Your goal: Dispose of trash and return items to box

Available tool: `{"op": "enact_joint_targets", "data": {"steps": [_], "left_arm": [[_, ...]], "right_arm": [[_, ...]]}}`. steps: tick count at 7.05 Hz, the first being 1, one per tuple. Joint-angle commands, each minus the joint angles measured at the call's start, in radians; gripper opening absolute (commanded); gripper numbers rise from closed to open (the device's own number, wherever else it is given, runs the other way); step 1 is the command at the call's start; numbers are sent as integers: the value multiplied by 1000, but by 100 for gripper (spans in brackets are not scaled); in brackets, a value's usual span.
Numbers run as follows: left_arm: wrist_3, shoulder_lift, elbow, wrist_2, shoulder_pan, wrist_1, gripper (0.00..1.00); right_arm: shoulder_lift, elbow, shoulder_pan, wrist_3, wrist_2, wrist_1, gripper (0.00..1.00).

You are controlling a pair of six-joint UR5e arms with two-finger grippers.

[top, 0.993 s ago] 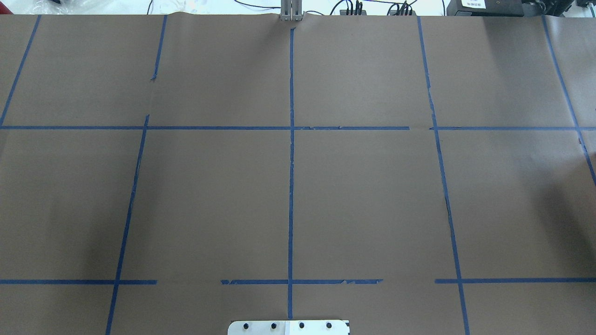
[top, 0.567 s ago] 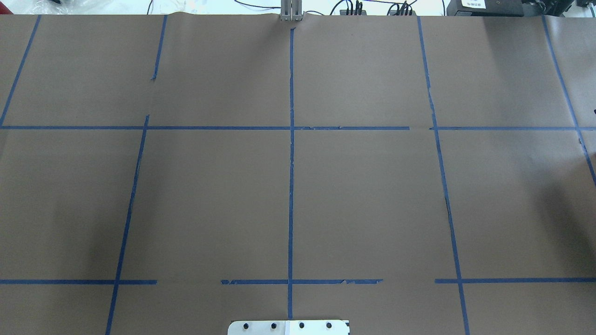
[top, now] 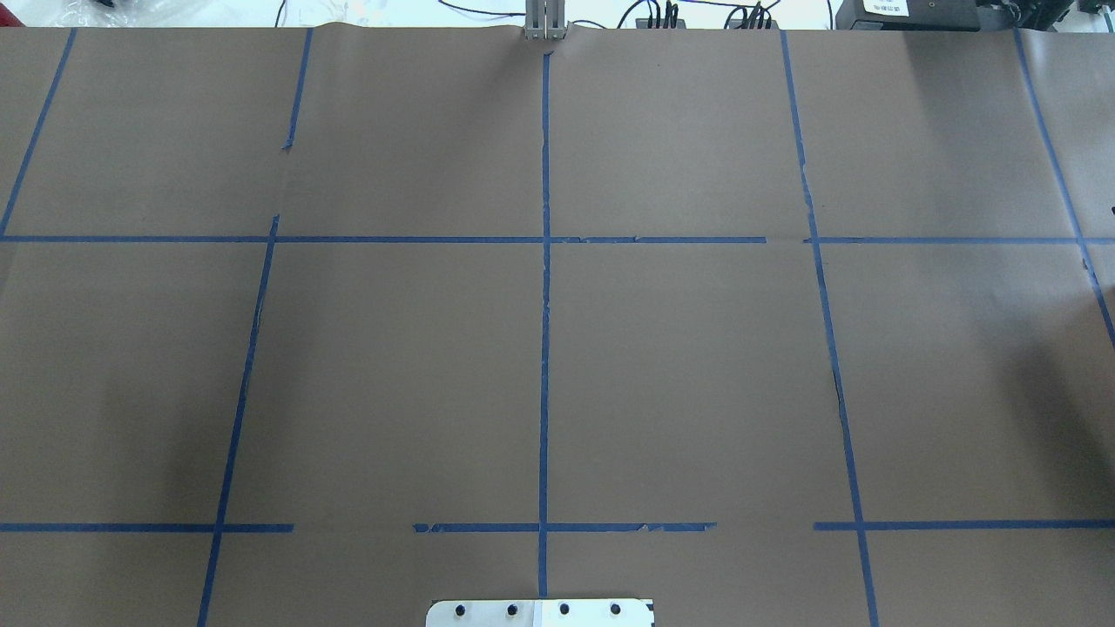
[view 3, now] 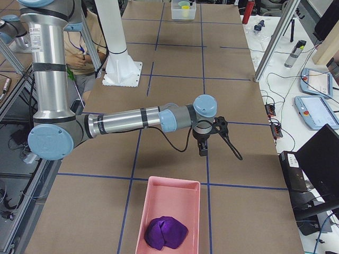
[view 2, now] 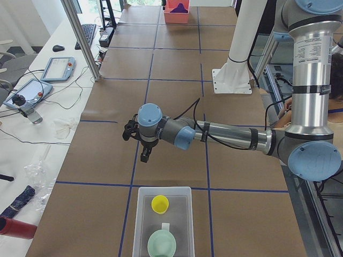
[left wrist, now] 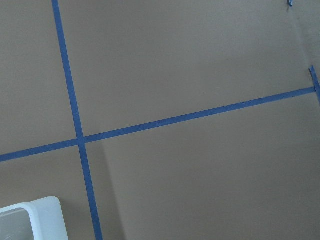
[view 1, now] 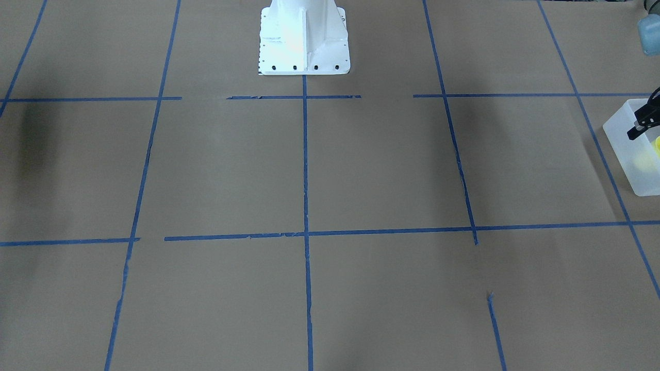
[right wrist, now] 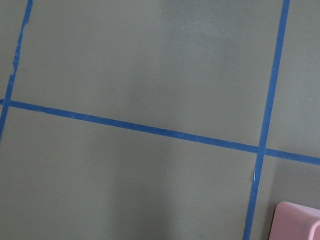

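The frosted white box [view 2: 163,225] stands at the table's left end. In it are the yellow cup [view 2: 159,204] and the mint-green bowl [view 2: 162,245]. My left gripper [view 2: 143,155] hangs empty above the table a little short of the box, toward the table's middle. Its black tip also shows at the edge of the front view [view 1: 639,126], in front of the box [view 1: 626,149]. I cannot tell whether it is open. My right gripper [view 3: 203,150] hangs empty over the table near a pink tray [view 3: 169,211]. I cannot tell its state.
The pink tray holds a crumpled purple thing [view 3: 167,233]. The tray's corner shows in the right wrist view [right wrist: 297,222]. The box's corner shows in the left wrist view [left wrist: 40,217]. The robot's white base [view 1: 303,38] is at mid-table. Blue tape lines grid the brown paper.
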Motion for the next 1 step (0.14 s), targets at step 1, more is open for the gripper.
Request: {"op": "enact_joint_targets", "data": {"steps": [1], "left_arm": [[0,-2,-6,0,1,0,100]], "right_arm": [[5,-1,0,1,0,0,100]]}}
